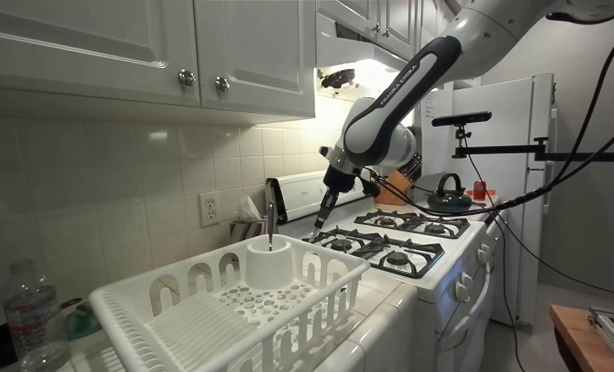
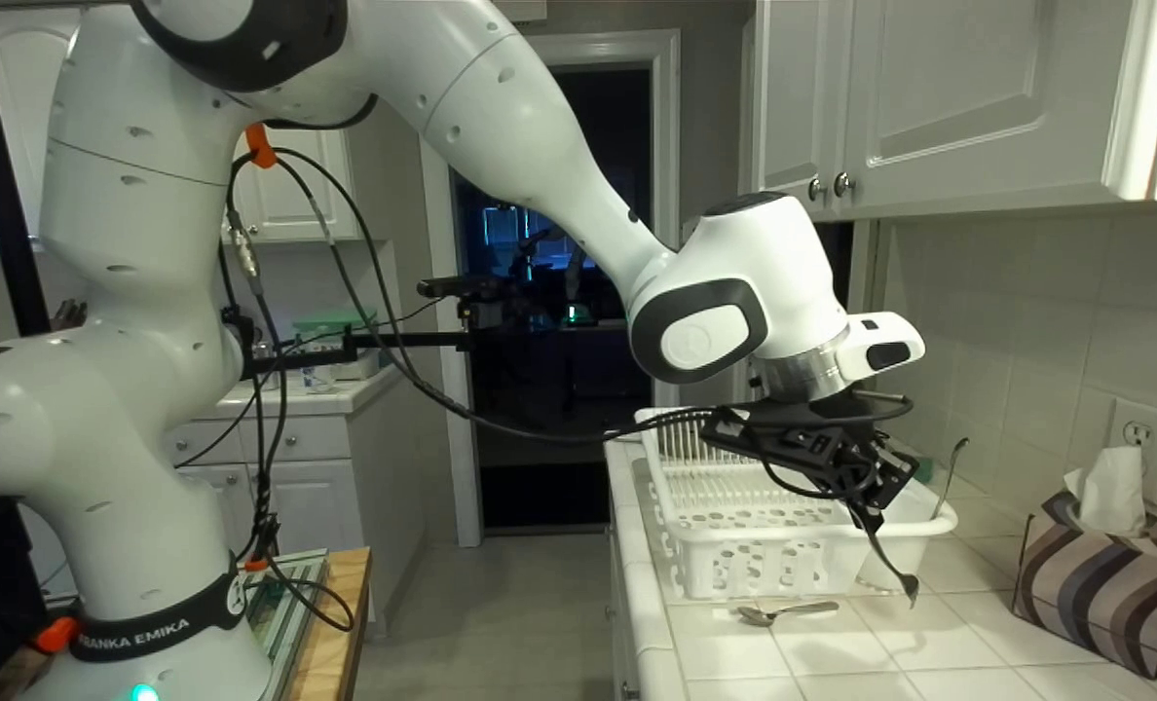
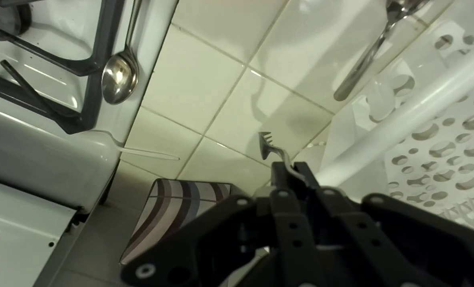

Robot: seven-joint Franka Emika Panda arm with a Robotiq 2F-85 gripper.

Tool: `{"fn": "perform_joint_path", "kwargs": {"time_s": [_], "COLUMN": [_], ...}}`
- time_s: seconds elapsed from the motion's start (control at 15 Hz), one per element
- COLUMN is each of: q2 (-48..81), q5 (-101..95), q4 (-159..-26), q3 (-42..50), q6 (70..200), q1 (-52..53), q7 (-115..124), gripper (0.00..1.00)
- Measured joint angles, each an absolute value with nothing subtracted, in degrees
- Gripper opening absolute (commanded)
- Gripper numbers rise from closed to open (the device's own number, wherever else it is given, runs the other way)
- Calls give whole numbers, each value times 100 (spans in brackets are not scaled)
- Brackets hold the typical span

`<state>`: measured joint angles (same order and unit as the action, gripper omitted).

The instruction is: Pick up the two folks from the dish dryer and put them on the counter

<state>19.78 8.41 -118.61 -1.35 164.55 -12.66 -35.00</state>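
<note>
My gripper (image 3: 292, 171) is shut on a metal fork (image 3: 275, 150), which hangs tines-down above the tiled counter (image 3: 193, 79), just outside the white dish dryer (image 3: 404, 115). In an exterior view the gripper (image 2: 868, 516) and fork (image 2: 892, 567) are beside the end of the dish dryer (image 2: 802, 534). The fork's upper handle is hidden between the fingers. A metal utensil (image 1: 271, 225) stands upright in the white cutlery cup (image 1: 269, 268); I cannot tell its kind. It also shows in an exterior view (image 2: 951, 477). A metal spoon (image 2: 783, 611) lies on the counter in front of the dryer.
A striped tissue box (image 2: 1100, 584) stands near the wall. The stove (image 1: 415, 279) adjoins the counter. In the wrist view a spoon (image 3: 119, 77) rests along the stove's edge, and a white utensil (image 3: 151, 154) lies near it. A plastic bottle (image 1: 34, 315) stands beside the dryer.
</note>
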Motion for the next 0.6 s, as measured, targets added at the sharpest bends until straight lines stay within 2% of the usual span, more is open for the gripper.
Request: {"fn": "perform_joint_path", "kwargs": {"time_s": [0.6], "q2": [2202], "q5": [836], "q4": [-11868], "q3": [-361], "q6": [16534], "q1": [-1514], "q7": [-3503], "gripper": [2]}}
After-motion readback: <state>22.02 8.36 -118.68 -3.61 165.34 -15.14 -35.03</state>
